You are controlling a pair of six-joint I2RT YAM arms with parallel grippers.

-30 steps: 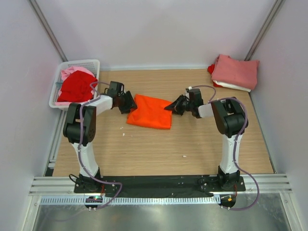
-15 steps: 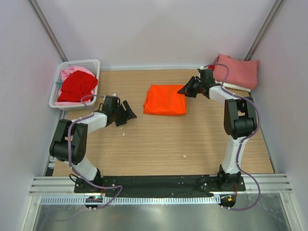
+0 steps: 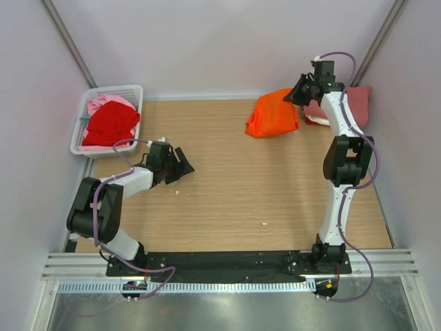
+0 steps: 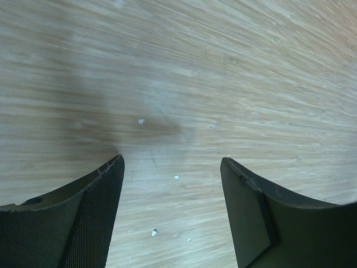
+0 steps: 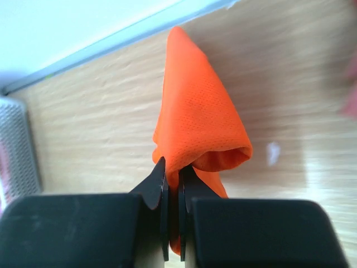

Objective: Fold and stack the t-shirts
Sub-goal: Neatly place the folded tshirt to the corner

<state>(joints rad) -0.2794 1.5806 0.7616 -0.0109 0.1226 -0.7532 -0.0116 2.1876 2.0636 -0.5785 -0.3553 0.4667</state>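
Well, my right arm is stretched nearly straight toward the back right corner, and my right tool (image 3: 300,92) (image 5: 172,167) is pinched tight on a fold of the bright orange mesh-knit t-shirt (image 3: 272,114) (image 5: 195,123). My left arm is bent low with the elbow drawn back. My left tool (image 3: 180,165) (image 4: 173,164) stands with its jaws wide apart, close above bare wood dotted with a few white flecks.

The back wall is close behind my right tool. A broad stretch of the light wooden tabletop (image 3: 241,200) lies between the two tools. The white plastic mesh basket (image 3: 131,91) sits at the back left edge, holding a crumpled red t-shirt (image 3: 110,123) over a pale pink t-shirt (image 3: 103,103).

The orange shirt hangs bunched from the grip, near the back edge and just beside the folded salmon-pink t-shirt stack (image 3: 355,103). I cannot tell whether its lower edge touches the tabletop. From the wrist it rises off the shut jaws as a rolled cone.
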